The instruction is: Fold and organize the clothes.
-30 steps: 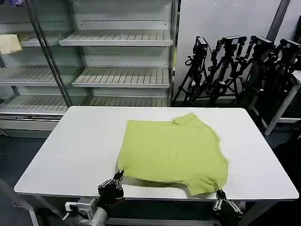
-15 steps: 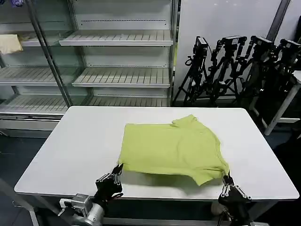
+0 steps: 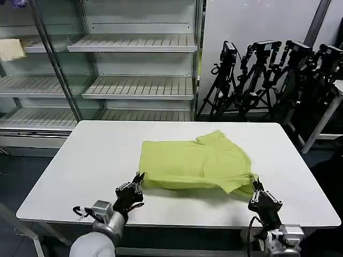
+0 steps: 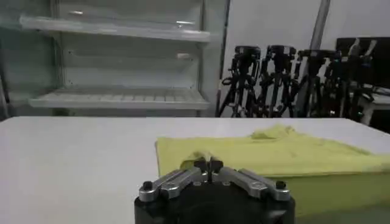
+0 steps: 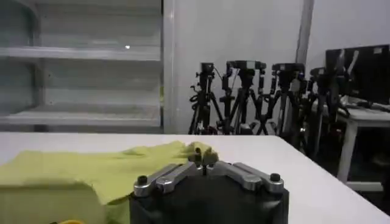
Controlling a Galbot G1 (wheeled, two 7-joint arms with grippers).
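One white table [image 3: 80, 171], bearing a lime T-shirt [image 3: 195, 163] folded over itself near the middle, toward the near edge. Behind, metal shelving [image 3: 134, 85] and black tripods [image 3: 268, 75]. Left gripper [image 3: 140, 178] at the shirt's near left corner, jaws together, pinching fabric. Right gripper [image 3: 253, 183] at the near right corner, jaws likewise clamped on a fold of cloth.

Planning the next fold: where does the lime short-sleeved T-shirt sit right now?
In the head view the lime short-sleeved T-shirt lies on the white table, right of centre, its near edge pinched by the left gripper and right gripper.
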